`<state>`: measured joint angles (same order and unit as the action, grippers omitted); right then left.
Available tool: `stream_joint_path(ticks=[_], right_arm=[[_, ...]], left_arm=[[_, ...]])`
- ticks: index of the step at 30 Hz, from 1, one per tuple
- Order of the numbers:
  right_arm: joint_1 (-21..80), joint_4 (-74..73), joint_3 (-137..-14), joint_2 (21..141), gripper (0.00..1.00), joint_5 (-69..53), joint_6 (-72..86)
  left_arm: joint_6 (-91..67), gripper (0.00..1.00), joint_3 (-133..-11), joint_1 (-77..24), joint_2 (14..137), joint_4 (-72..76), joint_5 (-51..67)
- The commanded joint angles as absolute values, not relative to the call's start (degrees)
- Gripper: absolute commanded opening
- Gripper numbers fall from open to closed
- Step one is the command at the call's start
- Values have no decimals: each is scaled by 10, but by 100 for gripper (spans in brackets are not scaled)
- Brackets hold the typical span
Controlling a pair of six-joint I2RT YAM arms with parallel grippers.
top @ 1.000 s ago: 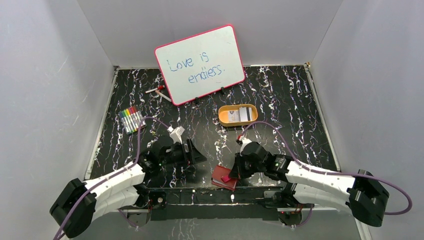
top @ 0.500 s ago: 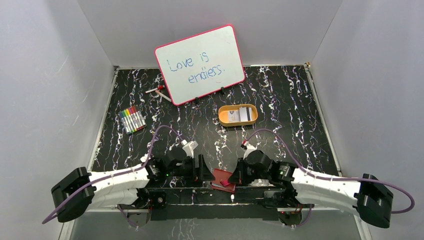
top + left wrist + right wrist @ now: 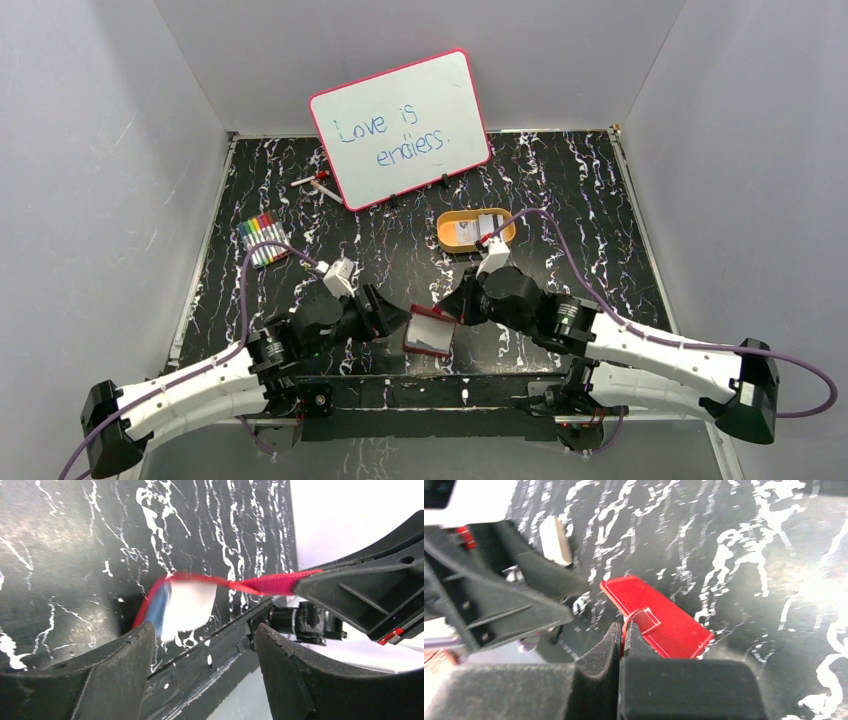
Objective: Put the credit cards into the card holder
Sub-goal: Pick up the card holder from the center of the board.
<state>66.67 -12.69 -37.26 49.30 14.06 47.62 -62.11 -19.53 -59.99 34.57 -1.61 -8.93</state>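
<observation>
- Your right gripper (image 3: 621, 636) was clamped shut on the snap tab (image 3: 642, 618) of the card holder (image 3: 669, 627).
- Your left gripper (image 3: 202, 640) stood wide open just beside it, gripping nothing.

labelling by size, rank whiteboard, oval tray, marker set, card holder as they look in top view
1. whiteboard
2. oval tray
3. marker set and card holder: alike, and the holder is held up nearer the camera, so unranked

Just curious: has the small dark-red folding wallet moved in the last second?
Yes: the wallet shifted left, nearer the yellow-orange oval tray, in the right gripper.
</observation>
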Motion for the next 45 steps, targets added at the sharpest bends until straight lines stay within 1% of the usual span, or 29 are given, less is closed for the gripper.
stream_joint_path(ticks=[1,5,8,12,15,18,27,30,33,35,40,45], right_arm=[[641,-154,-397,535,0,222,446],[614,-139,-373,532,0,210,450],[590,-100,-368,507,0,151,408],[587,-157,-447,521,0,114,338],[586,-198,-506,528,0,112,309],[584,-225,-548,537,0,111,301],[583,-235,-644,556,0,78,297],[583,-248,-699,565,0,76,285],[582,-268,-770,579,0,73,269],[582,-289,-825,594,0,69,258],[582,-335,-970,640,0,55,228],[582,-370,-1086,684,0,38,207]], left_arm=[[-590,70,-227,-602,385,-62,-155],[-598,69,-225,-602,394,-62,-187],[-585,69,-202,-602,371,-20,-189],[-557,70,-184,-602,339,25,-194],[-528,71,-174,-602,311,64,-198],[-505,72,-156,-602,291,114,-196],[-476,74,-118,-602,279,246,-203],[-464,77,-91,-602,277,348,-202],[-461,89,-80,-602,281,419,-206],[-451,92,-90,-602,291,459,-200],[-413,96,-163,-602,335,496,-168],[-432,98,-202,-599,379,580,-150]])
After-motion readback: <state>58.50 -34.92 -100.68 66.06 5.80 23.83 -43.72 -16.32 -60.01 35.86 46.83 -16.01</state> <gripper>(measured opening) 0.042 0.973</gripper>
